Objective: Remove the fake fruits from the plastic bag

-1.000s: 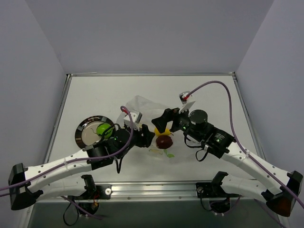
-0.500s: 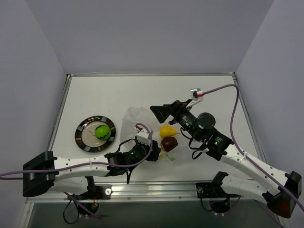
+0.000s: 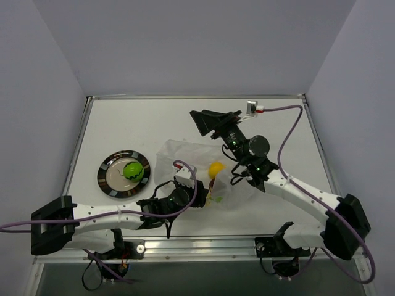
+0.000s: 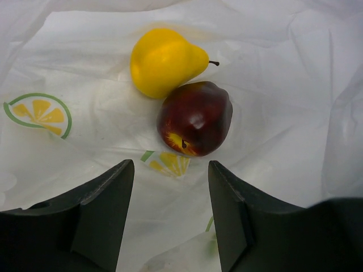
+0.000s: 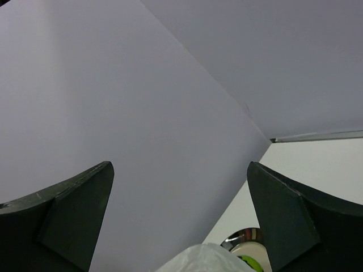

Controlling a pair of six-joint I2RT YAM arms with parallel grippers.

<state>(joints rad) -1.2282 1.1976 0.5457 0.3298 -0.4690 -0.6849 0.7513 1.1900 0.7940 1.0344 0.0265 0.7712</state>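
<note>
The left gripper (image 4: 170,175), half-spread and empty, may snag loose plastic bag (image 4: 283,85) film when closing on the red apple (image 4: 195,118); the right gripper (image 5: 180,170) gapes empty.

Right pincer (image 3: 205,122) higher, off plastic bag (image 3: 179,153)

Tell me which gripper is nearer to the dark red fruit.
Left. The left gripper faces the dark red fruit closely; the right gripper is raised well beyond it.

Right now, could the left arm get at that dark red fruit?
Probably yes: the left tool stands open, aimed at the dark red fruit, with nothing visible between them, though the clear bag may cover it.
</note>
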